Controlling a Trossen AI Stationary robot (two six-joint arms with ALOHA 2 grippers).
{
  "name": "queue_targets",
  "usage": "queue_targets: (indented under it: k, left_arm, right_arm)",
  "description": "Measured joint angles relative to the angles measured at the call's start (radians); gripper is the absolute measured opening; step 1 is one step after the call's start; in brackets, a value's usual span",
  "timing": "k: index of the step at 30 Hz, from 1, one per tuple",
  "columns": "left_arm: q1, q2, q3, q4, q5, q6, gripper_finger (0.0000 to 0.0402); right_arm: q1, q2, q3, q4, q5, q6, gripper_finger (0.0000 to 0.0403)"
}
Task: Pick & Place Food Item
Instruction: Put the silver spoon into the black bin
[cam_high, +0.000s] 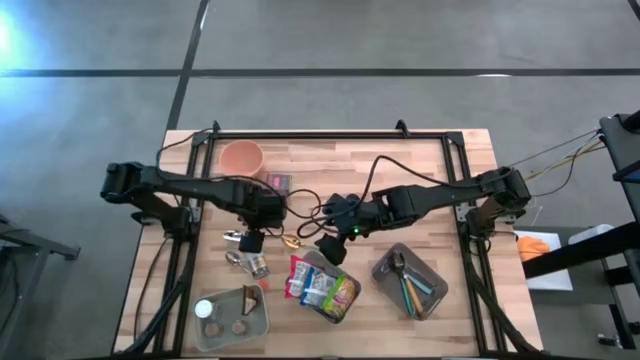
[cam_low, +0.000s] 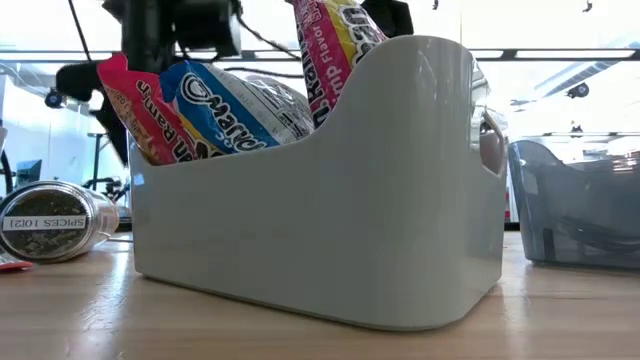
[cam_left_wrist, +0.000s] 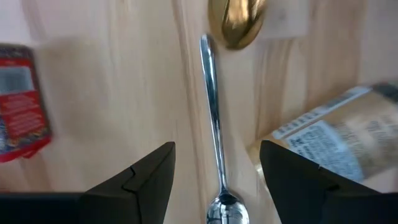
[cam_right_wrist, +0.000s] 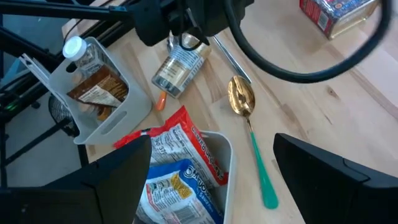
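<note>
**Both pincers hang open over the middle of the bench**

The left pincer (cam_left_wrist: 214, 180) stands partly spread and holds nothing. Its wrist view alone shows what lies under it: a silver spoon (cam_left_wrist: 214, 124) running lengthwise through the gap between the fingers, its bowl nearest the camera. Beyond the spoon's far end sits a gold spoon bowl (cam_left_wrist: 236, 22). A spice jar (cam_left_wrist: 329, 146) lies just beside one finger, and a red packet (cam_left_wrist: 22, 102) lies off to the other side.

The right pincer (cam_right_wrist: 211, 180) is spread wide and empty. Directly below it is the white bin (cam_right_wrist: 225, 155) stuffed with snack bags (cam_right_wrist: 180, 168), the food items. Ahead of this pincer lies the same gold spoon, here showing its green handle (cam_right_wrist: 261, 171). This view also makes out a grey tray (cam_right_wrist: 115, 102) holding a bottle.

From above, the two pincers nearly meet at mid-bench (cam_high: 420, 170). That view also shows a pink bowl (cam_high: 242, 157) and a grey bin of utensils (cam_high: 410, 280), both well away from the pincers.

The low view fills with the white bin's wall, the bags poking above its rim.
</note>
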Motion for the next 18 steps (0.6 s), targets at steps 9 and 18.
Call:
queue_targets:
  k: [9, 18]
  left_arm:
    - [0.001, -0.072, -0.184, 0.174, 0.002, -0.06, 0.0229]
    - [0.0, -0.082, -0.235, 0.175, 0.038, -0.08, 0.016]
  right_arm:
    - [0.002, 0.0, 0.0, -0.012, 0.0, -0.009, 0.0333]
    - [0.002, 0.0, 0.0, -0.029, 0.0, -0.036, 0.0333]
